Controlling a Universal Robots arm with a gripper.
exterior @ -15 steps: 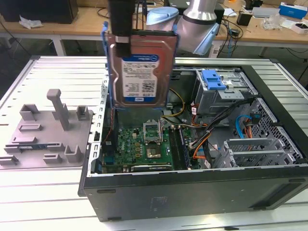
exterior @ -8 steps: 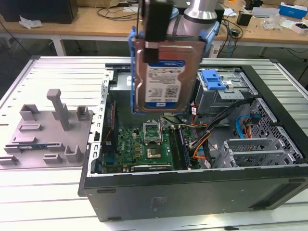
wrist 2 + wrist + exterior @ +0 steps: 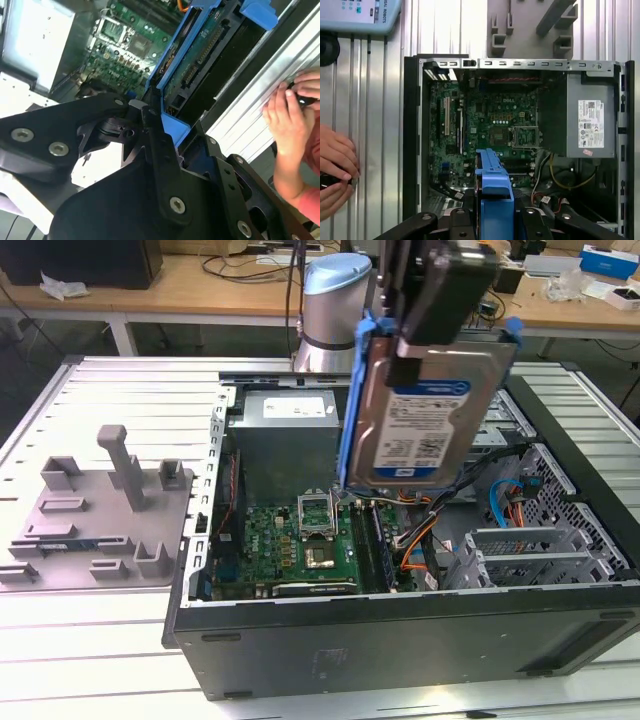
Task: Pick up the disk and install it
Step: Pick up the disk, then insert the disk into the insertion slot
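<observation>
Disk held on edge, upper centre of the exterior view, above the open case | gripper clamped on its top, seemingly at the bracket | hand seen beside the case

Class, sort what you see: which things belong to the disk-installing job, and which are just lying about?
Job in hand:
disk, held in the shut end effector
open case beneath it

Lying about:
grey fixture plate beside the case
pendant
a person's hand
</observation>
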